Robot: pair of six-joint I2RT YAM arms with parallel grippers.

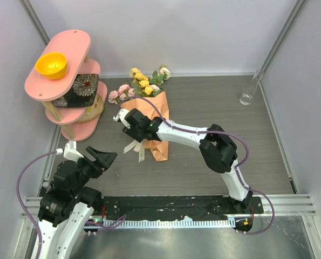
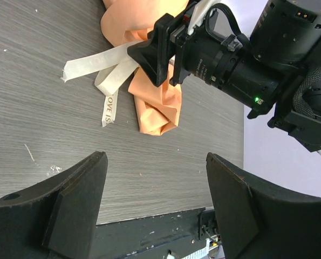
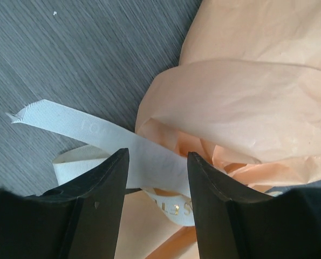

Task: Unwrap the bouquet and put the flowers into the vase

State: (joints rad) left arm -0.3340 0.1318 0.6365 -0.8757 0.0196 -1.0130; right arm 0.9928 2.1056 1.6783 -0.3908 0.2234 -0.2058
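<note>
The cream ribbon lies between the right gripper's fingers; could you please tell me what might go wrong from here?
The right gripper may pinch the orange-tan kraft paper cone along with the cream ribbon tail. With the left gripper open and apart, a pull might drag the bouquet rather than untie it.

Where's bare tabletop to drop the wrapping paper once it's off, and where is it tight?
Widest bare table: right of the bouquet, out to the vase in the far right corner. Also near right, past the right arm. Crowded on the left: pink shelf, left pincer, and the ribbon straddled by the right pincer.
</note>
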